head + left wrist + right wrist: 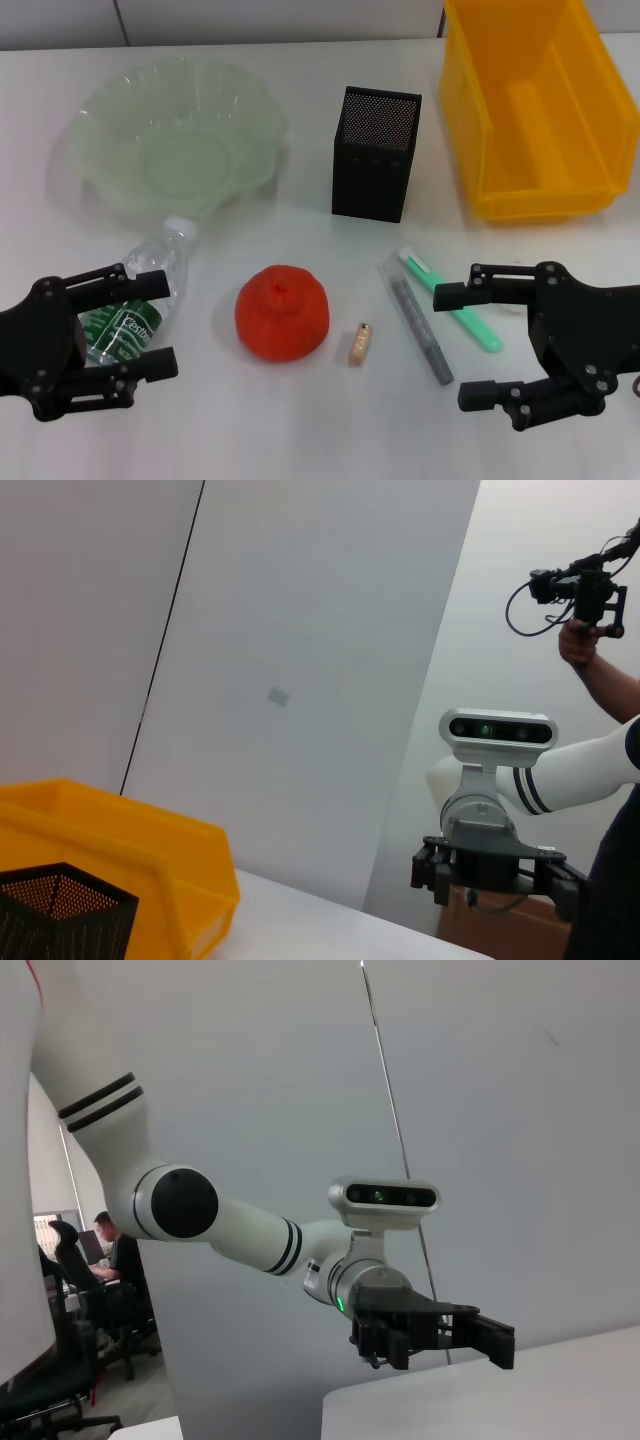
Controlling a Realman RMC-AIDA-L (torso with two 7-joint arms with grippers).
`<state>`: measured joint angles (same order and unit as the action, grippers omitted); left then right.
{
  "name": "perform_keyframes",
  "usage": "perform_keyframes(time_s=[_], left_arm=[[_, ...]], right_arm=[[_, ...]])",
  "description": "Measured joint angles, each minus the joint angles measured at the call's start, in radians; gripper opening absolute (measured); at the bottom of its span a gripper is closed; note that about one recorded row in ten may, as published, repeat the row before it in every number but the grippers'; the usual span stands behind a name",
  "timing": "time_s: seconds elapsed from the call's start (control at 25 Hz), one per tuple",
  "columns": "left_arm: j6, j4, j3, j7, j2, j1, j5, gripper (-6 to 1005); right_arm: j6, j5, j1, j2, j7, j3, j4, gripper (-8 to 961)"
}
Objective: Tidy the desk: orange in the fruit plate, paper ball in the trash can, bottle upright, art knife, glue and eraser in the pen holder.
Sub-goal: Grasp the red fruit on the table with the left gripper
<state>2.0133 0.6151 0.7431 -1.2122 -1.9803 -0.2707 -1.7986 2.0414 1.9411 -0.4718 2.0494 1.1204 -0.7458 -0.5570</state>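
Note:
The orange (282, 311) rests on the white desk in front of the pen holder (375, 152). The bottle (140, 295) lies on its side, cap toward the fruit plate (120, 120), which holds nothing. My left gripper (168, 322) is open, and in the head view the bottle's lower half lies between its fingers. The eraser (360, 344) lies right of the orange. Beside it are a long grey glue stick (420, 320) and a green art knife (455, 305). My right gripper (450, 348) is open over them. The trash can (535, 100) stands far right. The paper ball is hidden.
In the left wrist view, the yellow trash can (130, 865) and the pen holder (60, 910) show low down, with the right arm's gripper (495, 880) farther off. A person holding a device stands behind it. The right wrist view shows the left arm's gripper (430, 1330).

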Motion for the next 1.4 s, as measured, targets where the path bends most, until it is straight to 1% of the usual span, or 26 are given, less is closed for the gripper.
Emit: perform_keyframes(time_s=[0.2, 0.28, 0.32, 0.36, 0.4, 0.44, 0.48, 0.52, 0.56, 0.64, 0.68, 0.72, 0.76, 0.88, 0.92, 0.96, 1.12, 1.4], left_arm=[[-0.007, 0.026, -0.001, -0.038, -0.005, -0.03, 0.0, 787], [-0.018, 0.052, -0.001, -0.085, -0.008, -0.061, -0.009, 786], [-0.038, 0.073, -0.001, -0.125, -0.015, -0.103, -0.038, 785], [-0.038, 0.073, -0.001, -0.125, -0.015, -0.103, -0.038, 785], [-0.05, 0.083, -0.001, -0.139, -0.02, -0.121, -0.058, 784], [-0.062, 0.092, 0.0, -0.152, -0.027, -0.142, -0.081, 784], [-0.085, 0.109, 0.001, -0.169, -0.04, -0.172, -0.125, 783], [-0.127, 0.151, 0.001, -0.206, -0.068, -0.224, -0.226, 783], [-0.127, 0.151, 0.001, -0.206, -0.068, -0.224, -0.226, 783], [-0.161, 0.184, 0.002, -0.239, -0.084, -0.269, -0.322, 782], [-0.187, 0.193, 0.008, -0.258, -0.092, -0.304, -0.379, 781], [-0.234, 0.183, 0.031, -0.271, -0.096, -0.338, -0.417, 781], [-0.234, 0.183, 0.031, -0.271, -0.096, -0.338, -0.417, 780], [-0.333, 0.165, 0.093, -0.275, -0.095, -0.35, -0.416, 779], [-0.396, 0.157, 0.134, -0.276, -0.095, -0.349, -0.413, 778], [-0.396, 0.157, 0.134, -0.276, -0.095, -0.349, -0.413, 778], [-0.471, 0.136, 0.212, -0.278, -0.097, -0.345, -0.392, 776], [-0.486, 0.126, 0.27, -0.26, -0.096, -0.328, -0.292, 773]], right_arm=[[-0.035, 0.0, 0.013, -0.002, 0.001, 0.03, 0.004, 827], [-0.052, 0.002, 0.024, -0.005, 0.002, 0.043, 0.008, 827], [-0.072, 0.003, 0.042, -0.006, 0.002, 0.051, 0.008, 827], [-0.072, 0.003, 0.042, -0.006, 0.002, 0.051, 0.008, 827], [-0.083, 0.003, 0.052, -0.006, 0.002, 0.059, 0.007, 827], [-0.093, 0.003, 0.06, -0.005, 0.002, 0.069, 0.007, 827], [-0.104, 0.003, 0.069, -0.005, 0.002, 0.081, 0.008, 827], [-0.112, 0.003, 0.078, -0.005, 0.002, 0.096, 0.009, 827], [-0.117, 0.003, 0.086, -0.004, 0.003, 0.11, 0.01, 827], [-0.12, 0.004, 0.096, -0.004, 0.003, 0.127, 0.01, 827], [-0.12, 0.004, 0.1, -0.004, 0.003, 0.134, 0.011, 827], [-0.12, 0.004, 0.108, -0.005, 0.003, 0.149, 0.011, 827], [-0.12, 0.004, 0.108, -0.005, 0.003, 0.149, 0.011, 827], [-0.121, 0.004, 0.117, -0.004, 0.004, 0.177, 0.011, 826], [-0.122, 0.004, 0.12, -0.003, 0.004, 0.182, 0.011, 826], [-0.122, 0.004, 0.122, -0.003, 0.004, 0.184, 0.011, 826], [-0.124, 0.004, 0.126, -0.002, 0.004, 0.194, 0.011, 826], [-0.133, 0.004, 0.127, -0.002, 0.004, 0.197, 0.012, 827]])
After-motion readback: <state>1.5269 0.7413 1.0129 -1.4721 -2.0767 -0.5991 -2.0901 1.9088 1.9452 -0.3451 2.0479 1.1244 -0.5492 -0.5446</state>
